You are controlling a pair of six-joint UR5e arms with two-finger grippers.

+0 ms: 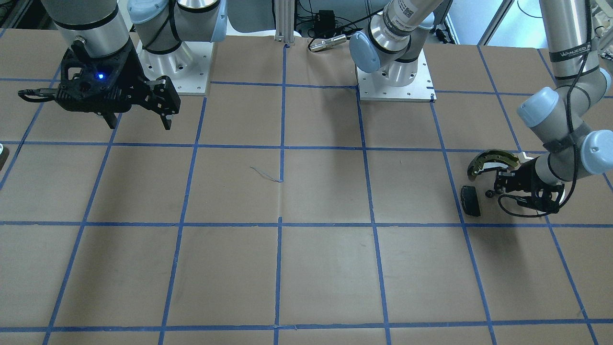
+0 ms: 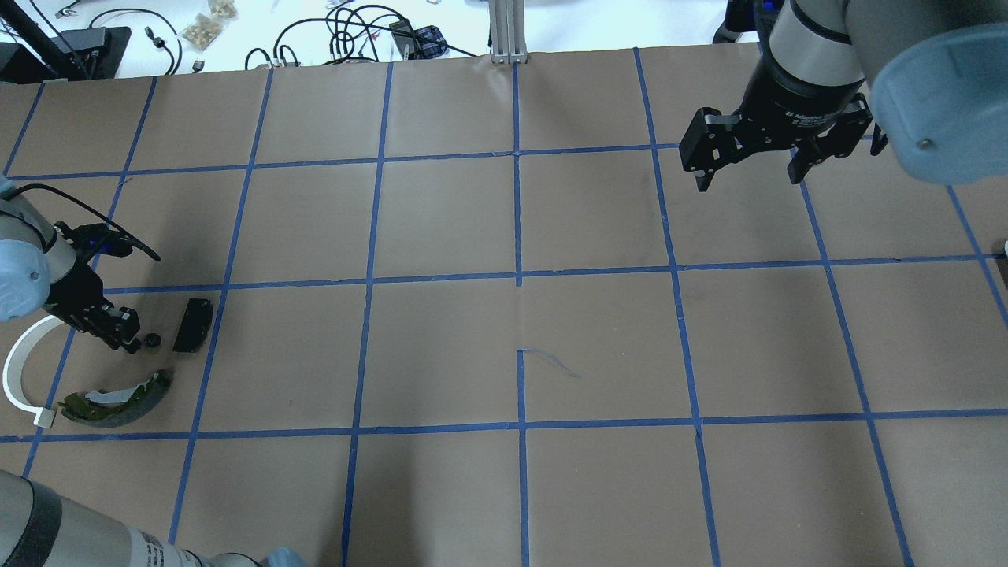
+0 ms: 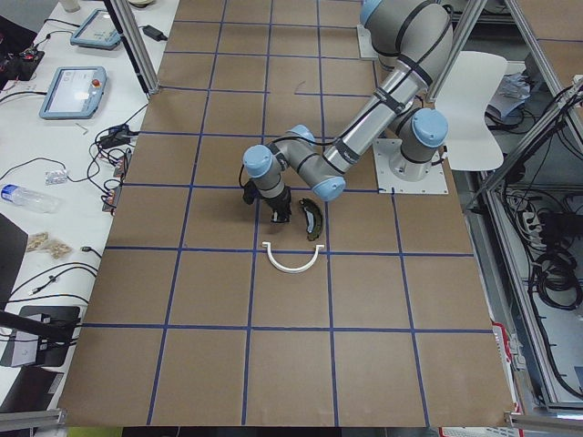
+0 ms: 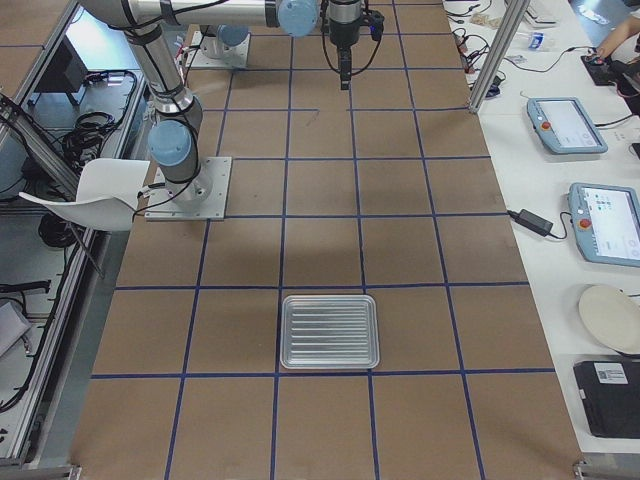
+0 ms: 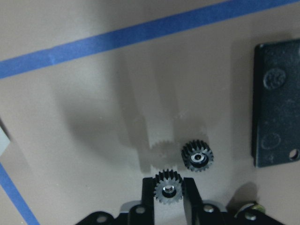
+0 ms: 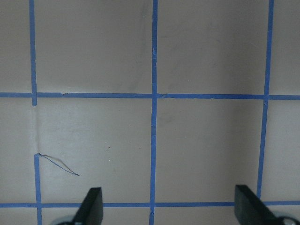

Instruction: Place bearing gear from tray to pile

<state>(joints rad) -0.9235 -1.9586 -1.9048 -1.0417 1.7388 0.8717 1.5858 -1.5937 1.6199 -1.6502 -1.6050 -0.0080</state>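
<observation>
Brown paper table (image 2: pixel 441 346) is carrying the pile of loose parts (image 2: pixel 118 398). My left pincer (image 5: pixel 168 183) is clenching the small black toothed bearing gear (image 5: pixel 168 191) low beside the flat black rectangular pad (image 5: pixel 276 103). I am thinking the next move is letting go, then lifting. My right pincer (image 6: pixel 168 193) is hanging spread wide, well apart.

Left gripper (image 2: pixel 132 340) sat low in the pile (image 2: pixel 118 391)
Bearing gear (image 2: pixel 151 340) showed at its jaws, beside the black pad (image 2: pixel 193 324); right gripper (image 2: pixel 748 179) hung spread, far off.

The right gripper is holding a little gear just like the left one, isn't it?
No. The right gripper is open and empty, as the right wrist view shows; only the left gripper holds a little gear.
</observation>
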